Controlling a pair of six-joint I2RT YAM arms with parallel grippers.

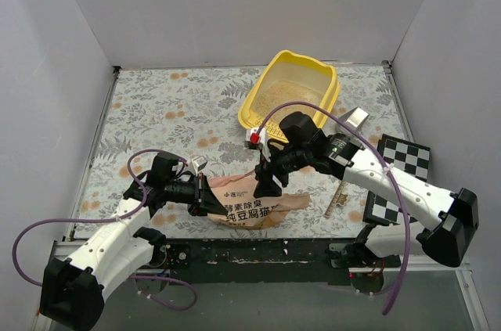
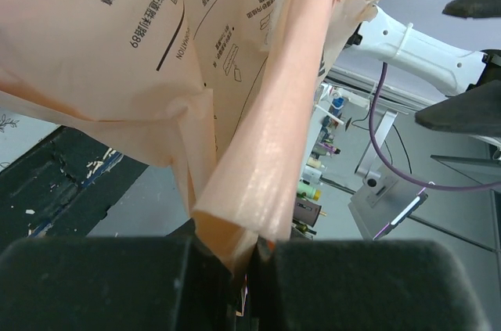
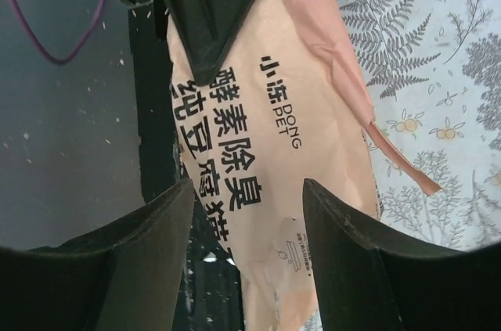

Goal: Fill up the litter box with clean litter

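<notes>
As the list opens with the litter box (image 1: 249, 116), where does it stand? (A)

Item 1, litter box: far side of the table (image 1: 156, 104), towards the far right corner, slotted lip facing the near edge. Contents: litter (image 1: 293, 88), a pale grainy layer on its floor. (B)

And the bag (image 1: 262, 210)? (A)

Item 2, bag: held up above the table at the middle of the near edge, long axis along that edge, left to right. It is well apart from the box, which lies beyond it towards the far right. (B)

Left jaws? (A)

Item 3, left arm (image 1: 117, 233): left jaws closed on a fold at the bag's left end. The wrist view shows the paper (image 2: 156, 49) pinched between them. (B)

Right jaws? (A)

Item 4, right arm (image 1: 391, 182): right jaws parted and holding nothing, poised over the bag's right half. In the wrist view one jaw stands to each side of the printed face (image 3: 266, 151), the gap set across the bag's width. Contact: cannot tell. (B)

Which relation governs the next move? (A)

Judgement: the bag is directly beneath the right jaws, and the box lies behind them, farther up the table. The right arm is the nearer to the box. Those jaws would probably have to close on the bag first, because with one end held it would sag when carried. (B)
</notes>
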